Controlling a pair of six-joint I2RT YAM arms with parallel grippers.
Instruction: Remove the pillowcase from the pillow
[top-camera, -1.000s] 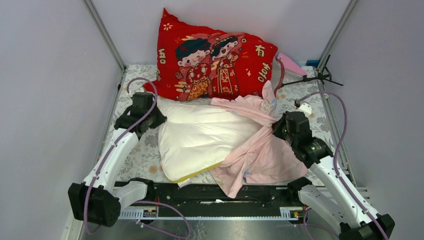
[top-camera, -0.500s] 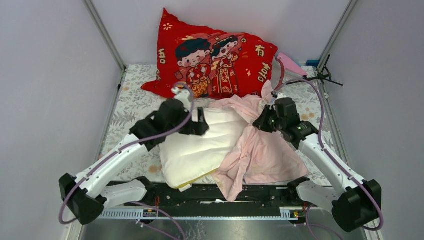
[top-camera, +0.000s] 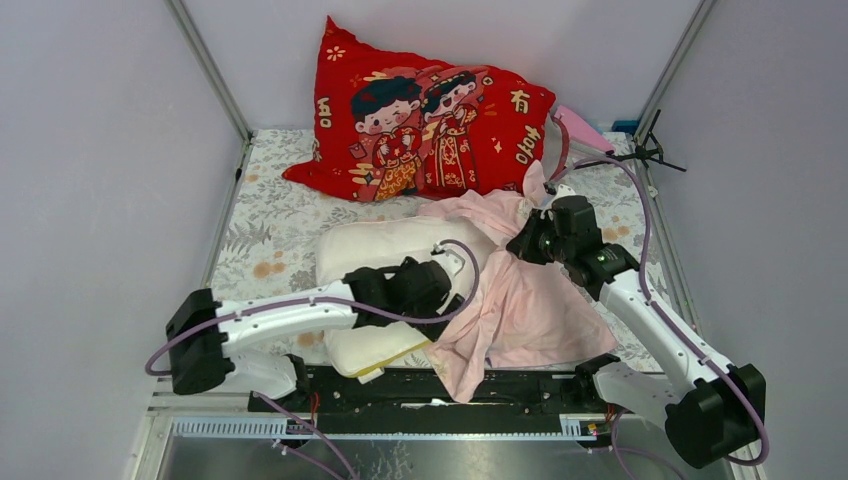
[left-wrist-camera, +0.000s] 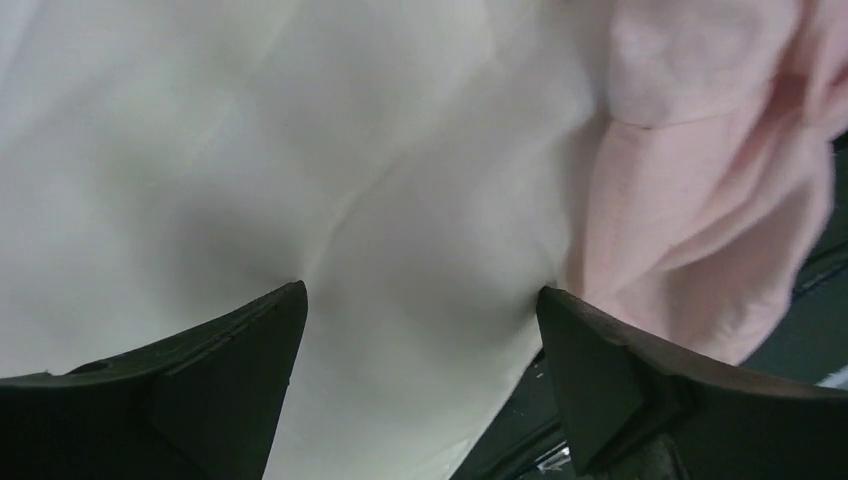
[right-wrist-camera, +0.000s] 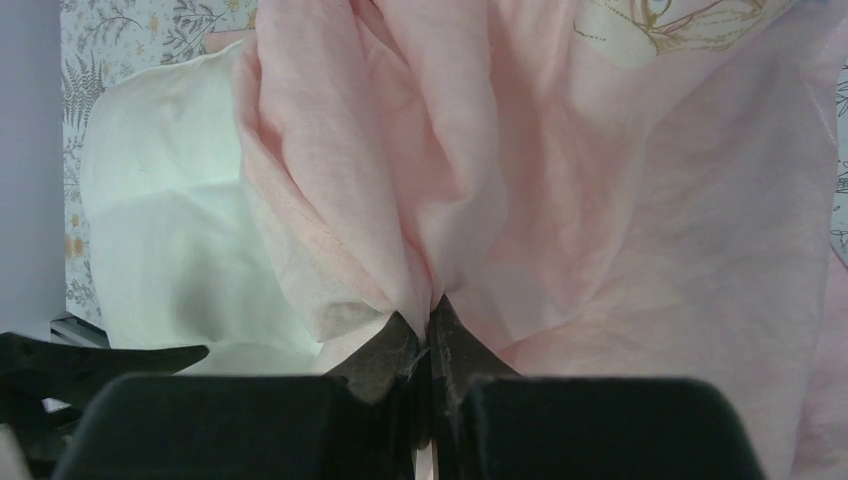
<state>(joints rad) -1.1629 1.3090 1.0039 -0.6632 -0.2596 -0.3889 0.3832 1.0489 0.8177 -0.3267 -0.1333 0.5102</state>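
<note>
Nearly off: right gripper (right-wrist-camera: 430, 310) pinched pillowcase (right-wrist-camera: 600, 200).
Left gripper (left-wrist-camera: 420, 300) gaped empty above pillow (left-wrist-camera: 300, 150); unpinned, it could drag along.

A robot lab booth: plain grey walls (top-camera: 100, 150), metal corner posts (top-camera: 210, 70), two arms (top-camera: 290, 312) bolted at the frame's bottom.
</note>
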